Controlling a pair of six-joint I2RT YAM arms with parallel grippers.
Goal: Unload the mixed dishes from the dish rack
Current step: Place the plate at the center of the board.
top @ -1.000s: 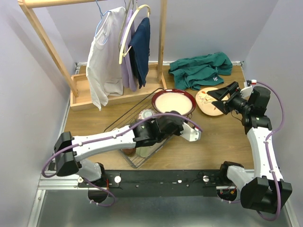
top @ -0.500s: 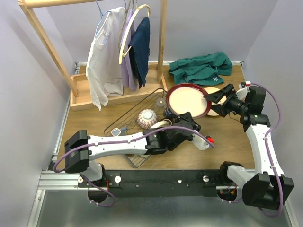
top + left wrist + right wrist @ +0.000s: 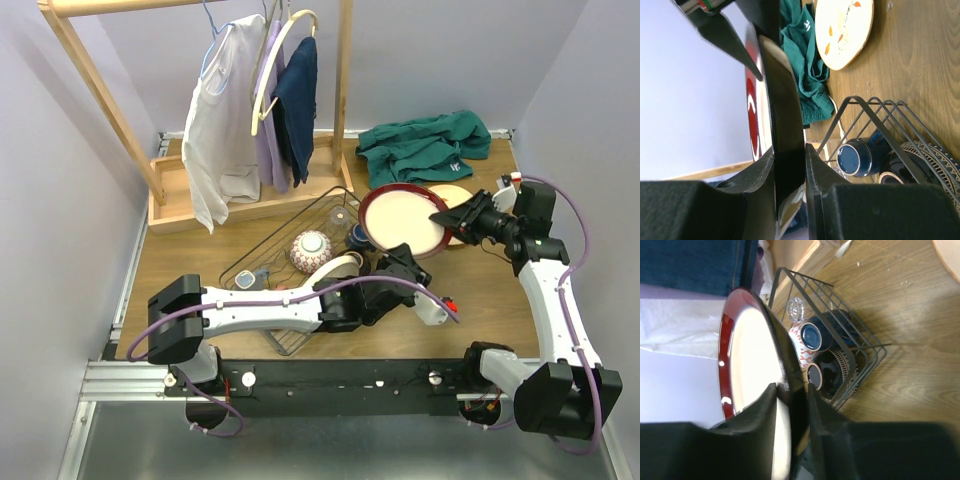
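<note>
A large cream plate with a red rim [image 3: 403, 216] hangs tilted above the table, right of the dish rack [image 3: 262, 258]. My left gripper [image 3: 392, 250] is shut on its near edge; in the left wrist view the plate [image 3: 782, 100] stands edge-on between the pads of that gripper [image 3: 789, 162]. My right gripper [image 3: 441, 217] is shut on the plate's right rim, which the right wrist view shows as plate [image 3: 747, 355] pinched in the gripper [image 3: 792, 392]. In the dish rack [image 3: 852, 327] lie a blue cup [image 3: 812, 335], a dark bowl [image 3: 832, 372], a clear glass cup [image 3: 796, 307] and a patterned bowl [image 3: 311, 247].
A tan decorated plate [image 3: 845, 30] lies flat on the table behind my right gripper. A green cloth [image 3: 425, 145] is heaped at the back right. The wooden clothes rack [image 3: 250, 190] with hanging garments stands at the back left.
My left arm carried the plate to the right, away from the rack. My right gripper came in from the right and shut on the plate's rim.
</note>
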